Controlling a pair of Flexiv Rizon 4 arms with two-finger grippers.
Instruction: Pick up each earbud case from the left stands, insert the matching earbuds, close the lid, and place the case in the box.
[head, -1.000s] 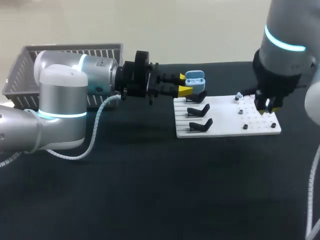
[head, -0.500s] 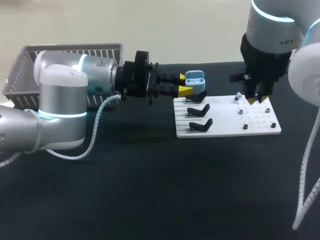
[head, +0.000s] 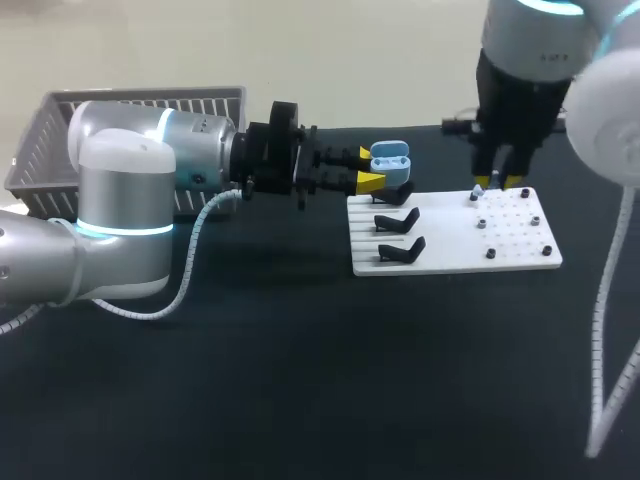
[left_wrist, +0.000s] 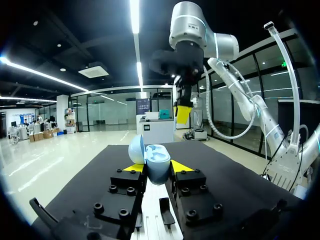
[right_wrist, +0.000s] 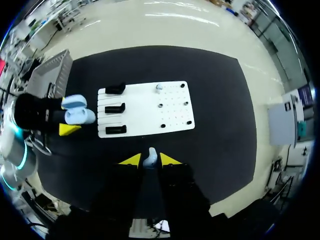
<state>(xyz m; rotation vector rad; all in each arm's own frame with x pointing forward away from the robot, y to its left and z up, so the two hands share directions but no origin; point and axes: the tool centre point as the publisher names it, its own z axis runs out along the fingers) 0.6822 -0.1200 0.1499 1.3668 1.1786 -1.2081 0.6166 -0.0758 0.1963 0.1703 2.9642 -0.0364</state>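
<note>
Left gripper (head: 368, 167) pinches the open pale-blue plastic earbud case (head: 390, 155) over the far-left corner of the flat white perforated board (head: 450, 262). Right gripper (right_wrist: 150, 160) clamps a small white earbud (right_wrist: 150, 156) above that board. A misaligned approach could drop it.

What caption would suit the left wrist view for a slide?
Left end effector grips the open blue earbud case; the right end effector hovers above, ahead.

You see the light-blue case (left_wrist: 154, 162), lid open, pinched in the left gripper (left_wrist: 157, 168) just beside three black stands (head: 398, 220). One pale earbud (right_wrist: 150, 156) sits in the right gripper (right_wrist: 150, 160); another earbud (right_wrist: 159, 87) stands on the white board (right_wrist: 145, 114). The grey box (head: 60, 130) lies well apart.
</note>
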